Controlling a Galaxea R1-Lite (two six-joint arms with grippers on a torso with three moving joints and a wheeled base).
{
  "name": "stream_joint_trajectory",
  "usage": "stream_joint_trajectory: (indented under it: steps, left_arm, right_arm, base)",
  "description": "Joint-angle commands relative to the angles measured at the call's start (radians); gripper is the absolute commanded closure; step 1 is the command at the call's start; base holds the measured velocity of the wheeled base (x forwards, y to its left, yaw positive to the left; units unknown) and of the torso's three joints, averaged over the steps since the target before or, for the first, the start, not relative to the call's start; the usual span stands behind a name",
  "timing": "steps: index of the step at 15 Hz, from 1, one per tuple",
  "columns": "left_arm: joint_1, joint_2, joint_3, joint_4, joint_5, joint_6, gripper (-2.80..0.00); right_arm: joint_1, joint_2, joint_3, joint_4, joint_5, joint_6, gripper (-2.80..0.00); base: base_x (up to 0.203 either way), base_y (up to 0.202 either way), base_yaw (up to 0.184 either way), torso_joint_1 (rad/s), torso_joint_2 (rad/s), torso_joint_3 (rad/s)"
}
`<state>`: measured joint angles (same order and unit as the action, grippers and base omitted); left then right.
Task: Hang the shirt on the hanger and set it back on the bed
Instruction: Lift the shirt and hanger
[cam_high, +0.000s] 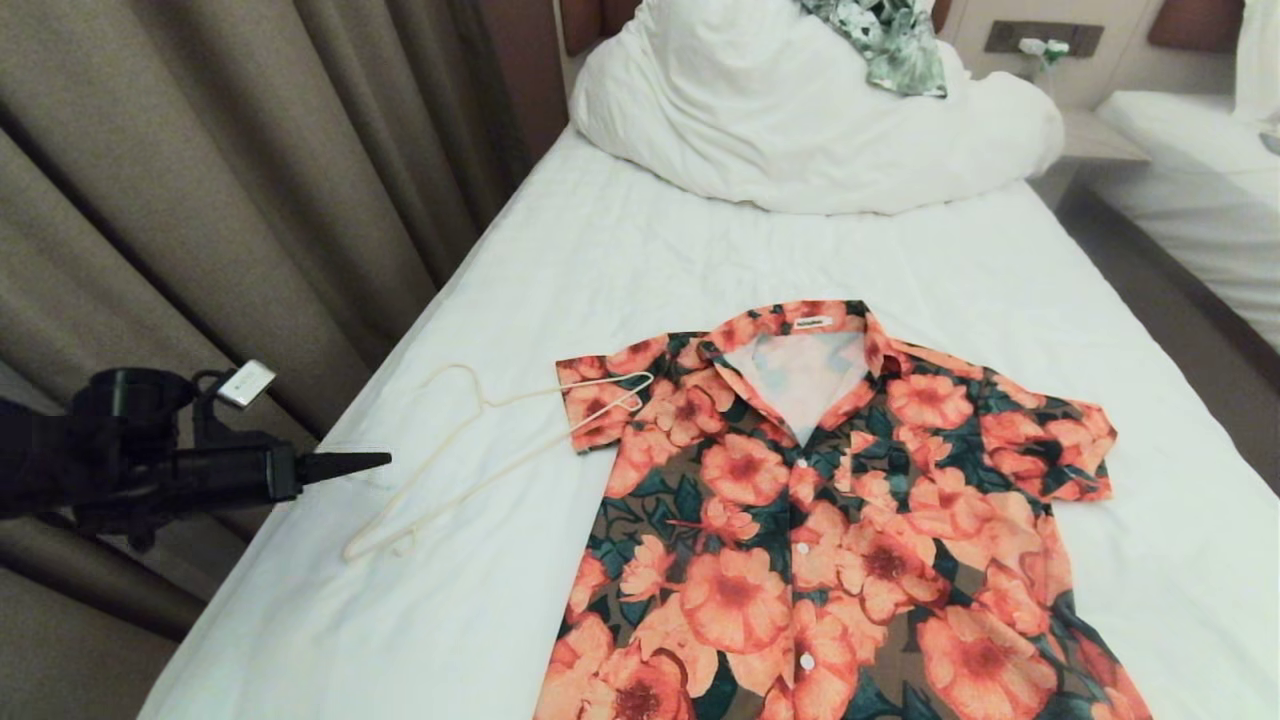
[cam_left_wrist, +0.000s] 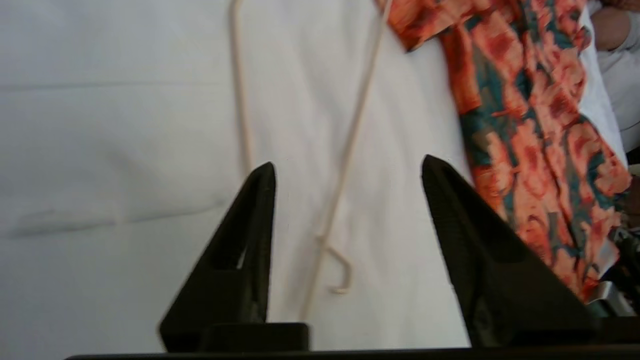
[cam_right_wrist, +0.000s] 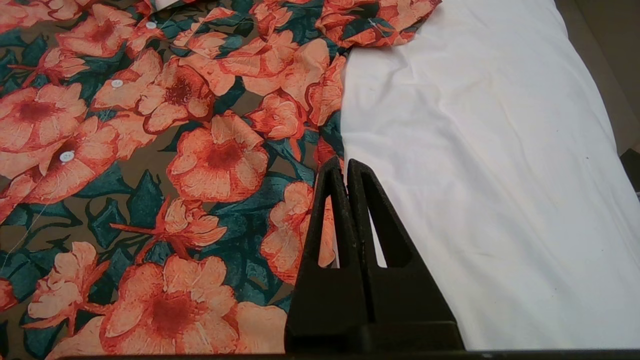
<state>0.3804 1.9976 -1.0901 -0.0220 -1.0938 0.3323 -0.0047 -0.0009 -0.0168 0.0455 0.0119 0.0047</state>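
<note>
White sheet of bed (cam_high: 620, 250) carries shirt (cam_high: 830, 520) flat, buttoned. Hanger (cam_high: 470, 455) lies at shirt's 9 o'clock, one end on its sleeve. Left gripper (cam_high: 375, 461) hovers at hanger's 9 o'clock.
Left wrist: jaws spread above hanger (cam_left_wrist: 345, 165).
Right wrist: right gripper (cam_right_wrist: 346, 167) pressed together, empty, over shirt (cam_right_wrist: 165, 165) edge.

Hotel room, seen past the near bed

Heavy taupe pleated curtains (cam_high: 200, 200) hang left; a second white-sheeted bed (cam_high: 1200, 170) stands right, with brown carpeted floor (cam_high: 1150, 270) and a pale bedside table (cam_high: 1095, 140) between.
</note>
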Motion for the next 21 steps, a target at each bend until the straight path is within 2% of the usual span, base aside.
stream_joint_trajectory:
  steps: [1,6,9,18,21]
  left_arm:
    - [0.002,0.094,-0.024,-0.001,-0.007,0.017,-2.8]
    - [-0.029,0.174,-0.028,-0.005,-0.012,0.076,-2.8]
    - [-0.043,0.204,-0.049,-0.006,-0.012,0.076,-2.8]
    - [-0.164,0.24,-0.118,0.004,-0.003,0.049,-2.8]
    - [-0.181,0.254,-0.141,0.002,-0.003,0.039,-2.8]
  right_arm:
    - [0.0,-0.001,0.0,0.0,0.0,0.0,0.0]
    - [0.0,-0.001,0.0,0.0,0.0,0.0,0.0]
    - [0.0,-0.001,0.0,0.0,0.0,0.0,0.0]
    - [0.0,-0.001,0.0,0.0,0.0,0.0,0.0]
    - [0.0,-0.001,0.0,0.0,0.0,0.0,0.0]
  base:
    - [0.0,0.0,0.0,0.0,0.0,0.0]
    - [0.0,0.0,0.0,0.0,0.0,0.0]
    - [0.0,0.0,0.0,0.0,0.0,0.0]
    - [0.0,0.0,0.0,0.0,0.0,0.0]
    - [0.0,0.0,0.0,0.0,0.0,0.0]
